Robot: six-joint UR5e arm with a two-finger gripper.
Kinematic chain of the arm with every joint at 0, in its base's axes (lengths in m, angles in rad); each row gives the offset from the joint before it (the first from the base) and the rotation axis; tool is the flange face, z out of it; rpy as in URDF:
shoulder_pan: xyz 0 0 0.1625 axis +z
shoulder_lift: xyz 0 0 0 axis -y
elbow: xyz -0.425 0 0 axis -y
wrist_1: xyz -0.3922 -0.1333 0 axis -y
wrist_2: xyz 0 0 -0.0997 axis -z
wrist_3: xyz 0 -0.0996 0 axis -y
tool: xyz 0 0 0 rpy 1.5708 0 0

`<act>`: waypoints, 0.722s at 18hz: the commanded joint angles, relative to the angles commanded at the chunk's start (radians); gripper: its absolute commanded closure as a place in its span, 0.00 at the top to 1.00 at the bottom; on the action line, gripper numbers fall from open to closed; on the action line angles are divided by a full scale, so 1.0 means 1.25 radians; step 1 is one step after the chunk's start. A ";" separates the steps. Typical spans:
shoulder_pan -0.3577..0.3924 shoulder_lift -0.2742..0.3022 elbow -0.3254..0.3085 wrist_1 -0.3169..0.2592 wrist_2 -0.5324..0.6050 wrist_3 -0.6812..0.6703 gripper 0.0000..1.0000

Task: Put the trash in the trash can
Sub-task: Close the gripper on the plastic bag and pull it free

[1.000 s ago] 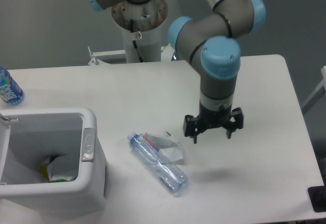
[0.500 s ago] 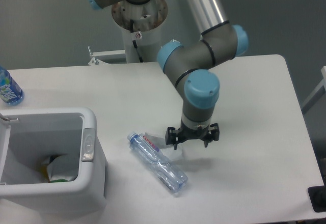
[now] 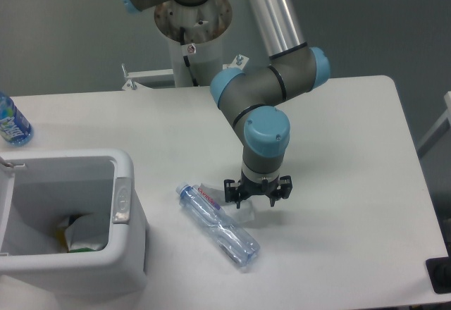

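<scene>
Crushed water bottle (image 3: 217, 226) lies flat on the bench (image 3: 338, 134), right of the trash can (image 3: 77, 218), in the same spot as a second ago. Your claw (image 3: 257, 199) has swung left and lower since then; its fingers are spread and it now hangs over the crumpled wrapper (image 3: 239, 210) beside the bottle. You can see a blue-labelled bottle (image 3: 10, 121) at the far left edge.
</scene>
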 joint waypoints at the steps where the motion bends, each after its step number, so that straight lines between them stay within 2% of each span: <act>1: -0.001 0.000 -0.004 0.000 0.002 0.000 0.29; 2: -0.001 0.002 -0.007 0.000 0.005 0.000 0.19; 4: -0.001 0.004 -0.011 0.000 0.006 0.000 0.05; 5: -0.001 0.005 -0.011 0.000 0.006 0.001 0.02; 9: 0.000 0.015 -0.009 0.000 0.006 0.004 0.00; 13: 0.019 0.072 0.005 0.000 0.005 0.035 0.00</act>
